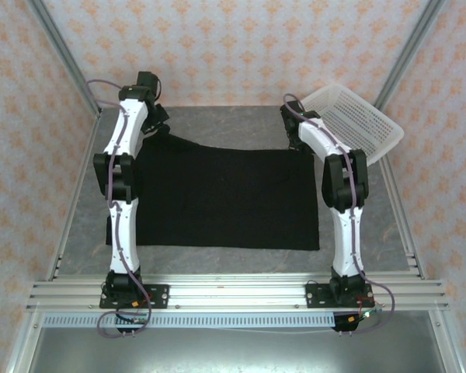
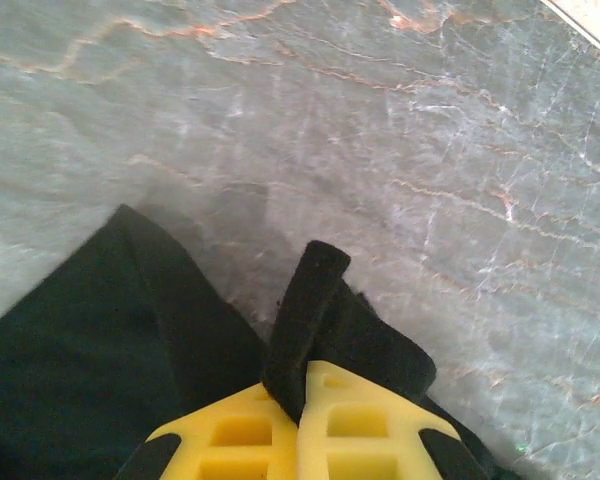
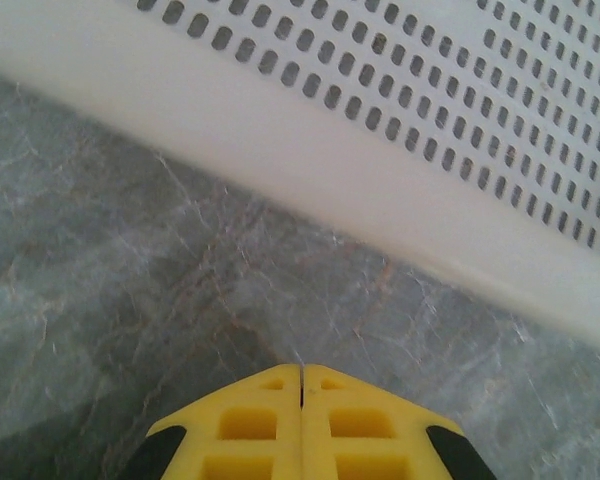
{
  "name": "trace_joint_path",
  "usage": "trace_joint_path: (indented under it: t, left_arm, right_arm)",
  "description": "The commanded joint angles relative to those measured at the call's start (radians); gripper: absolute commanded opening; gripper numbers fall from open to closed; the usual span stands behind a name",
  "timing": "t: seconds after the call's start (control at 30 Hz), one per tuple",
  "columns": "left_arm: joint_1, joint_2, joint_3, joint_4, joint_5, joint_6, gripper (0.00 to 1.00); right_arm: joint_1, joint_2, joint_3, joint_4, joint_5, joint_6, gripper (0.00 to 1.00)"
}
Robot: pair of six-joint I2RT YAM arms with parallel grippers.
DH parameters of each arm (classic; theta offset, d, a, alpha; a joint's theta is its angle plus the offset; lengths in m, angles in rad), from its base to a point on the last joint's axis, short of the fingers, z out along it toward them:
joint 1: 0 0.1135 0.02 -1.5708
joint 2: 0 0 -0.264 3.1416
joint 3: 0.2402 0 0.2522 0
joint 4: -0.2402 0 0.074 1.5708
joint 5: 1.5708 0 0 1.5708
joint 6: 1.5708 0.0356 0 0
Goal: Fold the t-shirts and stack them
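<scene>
The black t-shirt (image 1: 217, 198) lies spread flat across the table with a plain black side up; no print shows. Its far left corner is drawn up toward my left gripper (image 1: 158, 118). In the left wrist view the yellow fingers (image 2: 242, 430) of the left gripper (image 2: 305, 378) are shut on a bunched fold of black cloth (image 2: 310, 300) that sticks up past the tips. My right gripper (image 1: 290, 116) holds the shirt's far right corner. Seen from the right wrist, the right gripper (image 3: 302, 370) is shut, tips pressed together with a thin edge of cloth between them.
A white mesh basket (image 1: 357, 124) sits tilted at the far right corner, and its perforated wall (image 3: 380, 150) rises just ahead of the right fingers. Grey marble tabletop (image 1: 217, 120) shows beyond the shirt. Metal rails border the table's sides and near edge.
</scene>
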Motion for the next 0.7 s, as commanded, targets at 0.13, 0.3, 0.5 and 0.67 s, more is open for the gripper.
trace_joint_path:
  t: [0.13, 0.3, 0.5, 0.67]
  left_arm:
    - [-0.009, -0.293, -0.284, 0.007, -0.049, 0.066, 0.00]
    - [-0.009, -0.434, -0.475, 0.005, -0.093, 0.066, 0.00]
    - [-0.009, -0.625, -0.702, 0.010, -0.161, 0.091, 0.00]
    - [-0.009, -0.748, -0.880, 0.013, -0.199, 0.107, 0.00]
  right_arm:
    - [0.014, -0.181, -0.172, -0.003, 0.011, 0.050, 0.00]
    - [0.014, -0.252, -0.260, -0.011, 0.002, 0.078, 0.00]
    - [0.015, -0.346, -0.396, 0.005, -0.014, 0.093, 0.00]
    - [0.029, -0.420, -0.517, 0.033, -0.044, 0.094, 0.00]
